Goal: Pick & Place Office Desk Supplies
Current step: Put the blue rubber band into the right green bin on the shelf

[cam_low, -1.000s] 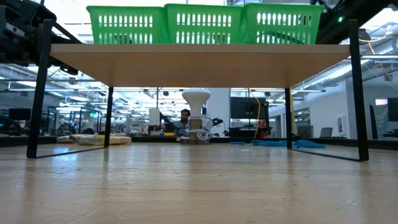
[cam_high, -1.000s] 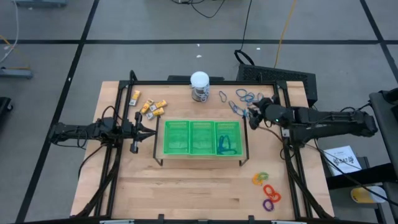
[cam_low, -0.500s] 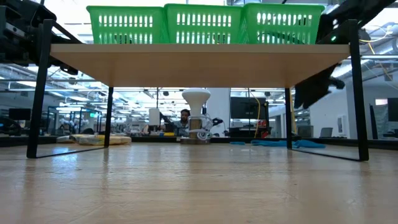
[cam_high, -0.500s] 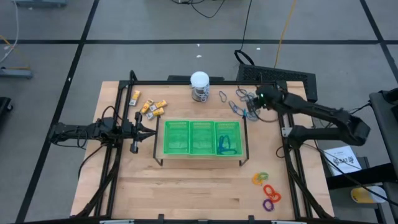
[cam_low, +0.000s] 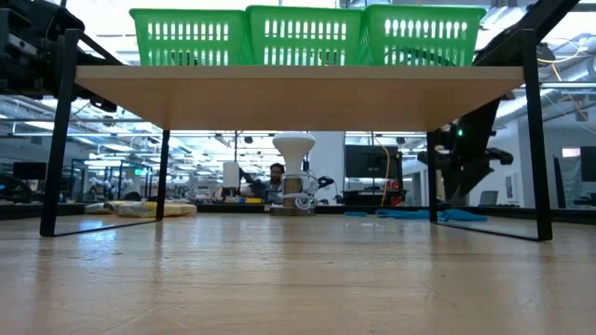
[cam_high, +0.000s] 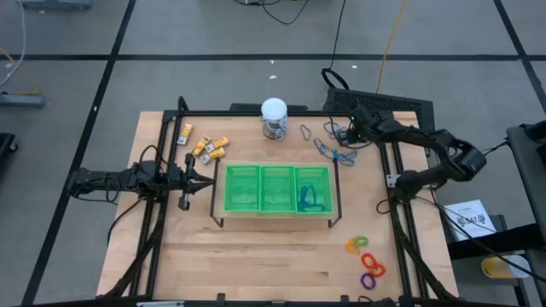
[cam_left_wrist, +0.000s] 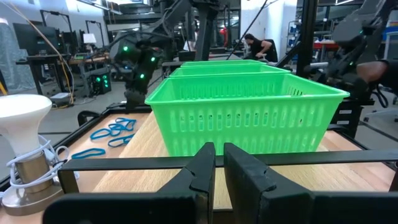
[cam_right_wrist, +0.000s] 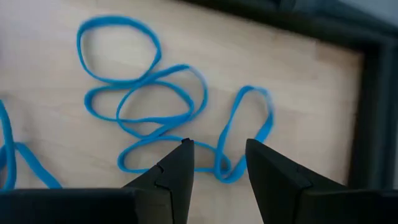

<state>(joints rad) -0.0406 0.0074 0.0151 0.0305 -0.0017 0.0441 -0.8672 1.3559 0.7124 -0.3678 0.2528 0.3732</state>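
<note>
Right hand (cam_right_wrist: 214, 163) is hovering over the blue loops (cam_right_wrist: 158, 115), fingers spread with a gap between them, nothing pinched. In the high view it is sitting upper right of frame (cam_high: 352, 130), at the surface's far right corner, just above the loop cluster (cam_high: 335, 132).

Loops are lying flat on the surface (cam_high: 256, 256), several overlapping and tangled. More blue ones are already lying in the right compartment of the green tray (cam_high: 226, 189).

Handling, as a judgement: thin, very light, limp, likely rubbery. They are going to flop and stretch, and one may be dragging its neighbours up with it. Best hold looks like a single strand where two loops cross, fingertips straddling it low against the wood. Thinness is making a miss likely.

Left hand (cam_left_wrist: 217, 163) is waiting at the left of the high view (cam_high: 189, 181), beside the tray, fingers pressed nearly together and empty.

Other supplies: yellow blocks (cam_high: 205, 145) upper left; coloured rings (cam_high: 367, 260) lower right. Jar (cam_high: 274, 118) is standing at upper centre.
</note>
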